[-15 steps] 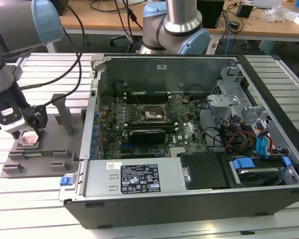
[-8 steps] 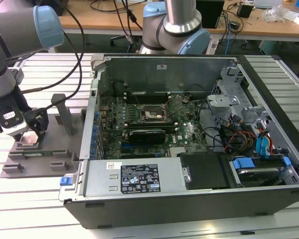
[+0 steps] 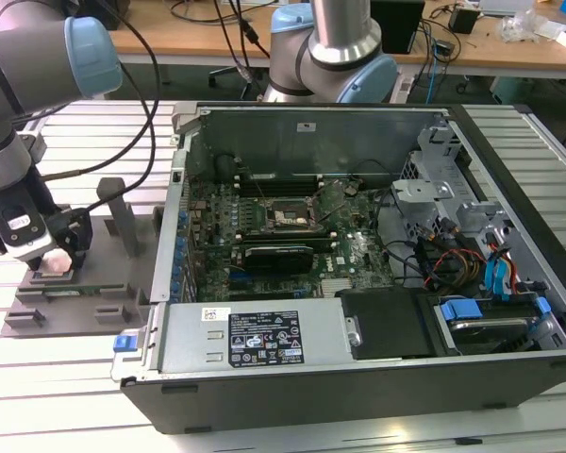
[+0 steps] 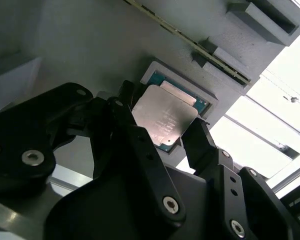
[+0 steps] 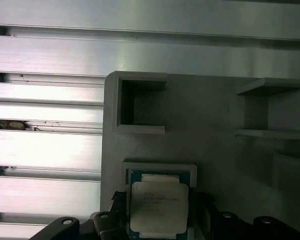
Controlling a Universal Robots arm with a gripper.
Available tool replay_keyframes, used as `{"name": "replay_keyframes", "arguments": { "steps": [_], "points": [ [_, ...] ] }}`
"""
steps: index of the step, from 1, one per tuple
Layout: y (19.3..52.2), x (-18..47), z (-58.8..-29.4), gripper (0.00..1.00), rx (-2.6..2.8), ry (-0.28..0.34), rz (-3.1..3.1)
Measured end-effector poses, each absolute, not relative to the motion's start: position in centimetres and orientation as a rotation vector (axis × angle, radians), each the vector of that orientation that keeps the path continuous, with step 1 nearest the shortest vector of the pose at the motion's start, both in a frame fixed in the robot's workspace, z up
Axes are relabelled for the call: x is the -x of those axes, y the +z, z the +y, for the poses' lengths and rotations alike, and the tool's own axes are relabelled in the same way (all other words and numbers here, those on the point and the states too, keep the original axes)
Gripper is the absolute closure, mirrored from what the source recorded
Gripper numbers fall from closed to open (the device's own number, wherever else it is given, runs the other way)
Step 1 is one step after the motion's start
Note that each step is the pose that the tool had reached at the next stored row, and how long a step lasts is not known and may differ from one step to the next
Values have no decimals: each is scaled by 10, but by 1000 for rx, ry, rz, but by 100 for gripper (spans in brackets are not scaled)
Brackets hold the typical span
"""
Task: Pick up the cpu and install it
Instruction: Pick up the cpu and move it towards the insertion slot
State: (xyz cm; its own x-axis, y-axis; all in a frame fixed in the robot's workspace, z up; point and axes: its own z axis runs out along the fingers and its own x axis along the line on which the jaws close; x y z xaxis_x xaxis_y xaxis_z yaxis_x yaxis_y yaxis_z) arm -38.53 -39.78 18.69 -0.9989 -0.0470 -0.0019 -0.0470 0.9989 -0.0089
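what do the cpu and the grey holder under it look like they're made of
The cpu seems to have a silver-grey metal top, matte with a soft sheen where light catches it; its thin greenish rim looks like circuit board. The grey holder is probably plastic: dull, uniform, no glint.

Spread gripper straddles the cpu in its tray.

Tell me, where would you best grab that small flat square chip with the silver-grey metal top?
I'd take the small, flat, silver-topped cpu by two opposite thin edges, coming straight down from above. It lies flat, metal top up, in a square pocket of the grey fixture, so likely only its edges offer a pinch. The black gripper hangs over it that way.
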Motion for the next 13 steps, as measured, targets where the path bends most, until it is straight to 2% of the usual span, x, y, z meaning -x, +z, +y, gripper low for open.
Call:
{"name": "replay_keyframes", "arguments": {
  "steps": [4, 6, 13],
  "points": [
    [187, 385, -398, 36, 74, -14, 3139],
    [187, 385, -398, 45, 73, -14, 3139],
    [186, 385, -398, 45, 74, -14, 3139]
  ]
}}
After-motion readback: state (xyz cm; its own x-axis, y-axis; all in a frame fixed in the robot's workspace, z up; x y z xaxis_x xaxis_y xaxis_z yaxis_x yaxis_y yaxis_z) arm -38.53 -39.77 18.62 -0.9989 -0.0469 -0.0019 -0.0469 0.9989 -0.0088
